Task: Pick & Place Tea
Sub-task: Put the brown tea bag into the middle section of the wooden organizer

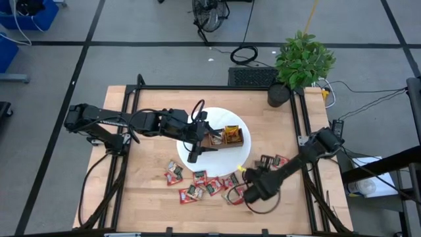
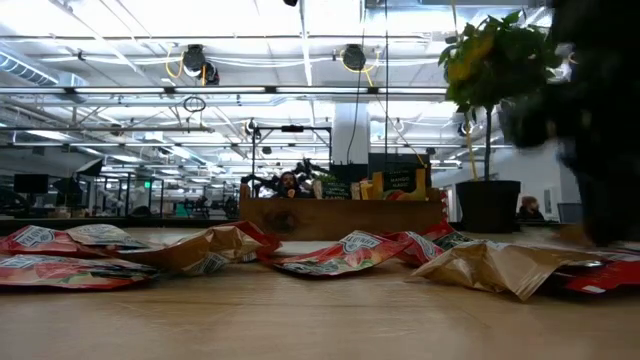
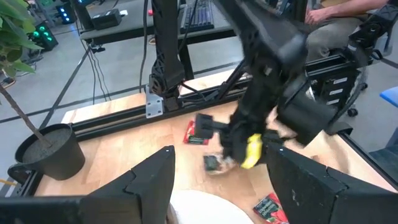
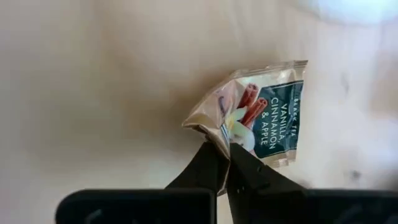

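Several red and tan tea sachets (image 1: 197,184) lie flat on the wooden table near its front edge; the low view shows them close up (image 2: 340,255). A brown wooden tray (image 1: 227,136) stands on a white plate (image 1: 247,155), with sachets upright in it. My right gripper (image 4: 227,144) is at the pile's right end (image 1: 243,174), pointing steeply down. It is shut on a cream sachet with a teal label (image 4: 267,112). My left gripper (image 3: 217,199) hovers open over the plate (image 1: 200,153), touching nothing. My right gripper pinches the cream sachet by a crumpled corner (image 4: 217,127) between its two fingertips, coming from above and slanting down. The rest of the sachet sticks out past the fingertips, label side toward the camera. I cannot tell whether it is clear of the table.
A potted plant (image 1: 299,62) stands at the table's far right corner. Black frame rails (image 1: 302,125) run along the table's sides. One more sachet lies right of the right gripper. A seated person (image 3: 336,25) shows beyond the table.
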